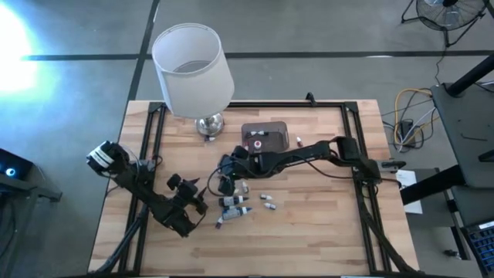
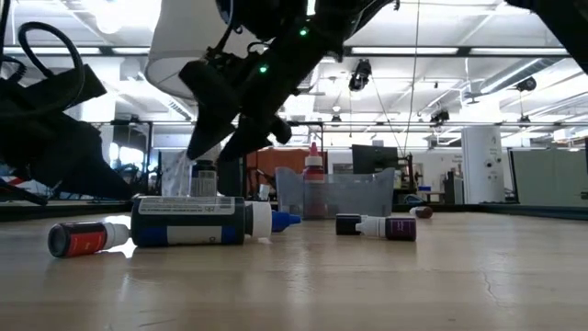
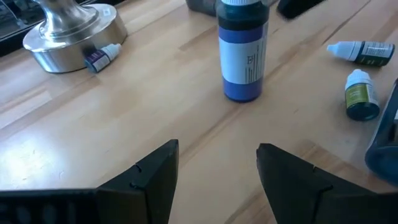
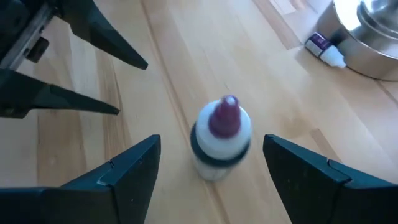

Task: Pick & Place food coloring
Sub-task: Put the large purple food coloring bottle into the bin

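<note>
One food coloring bottle (image 4: 221,134) stands upright on its base on the wooden table; it has a purple tip and a white shoulder. My right gripper (image 4: 211,140) is open above it, one finger on each side and clear of it. The left wrist view shows a standing bottle (image 3: 242,56) with a blue body and a white label. My left gripper (image 3: 217,148) is open, low over the table (image 1: 324,232), pointing at that bottle from a short way off. Several more bottles (image 1: 235,205) lie on their sides nearby. A big blue one (image 2: 188,221) lies near the low camera.
A translucent grey box (image 1: 265,135) sits behind the bottles, with a red-capped bottle (image 2: 314,167) in it. The white-shaded lamp (image 1: 193,69) stands at the far edge on its chrome base (image 3: 71,34), and a small bottle (image 3: 102,57) lies against that base. Black rails (image 1: 363,170) frame the table.
</note>
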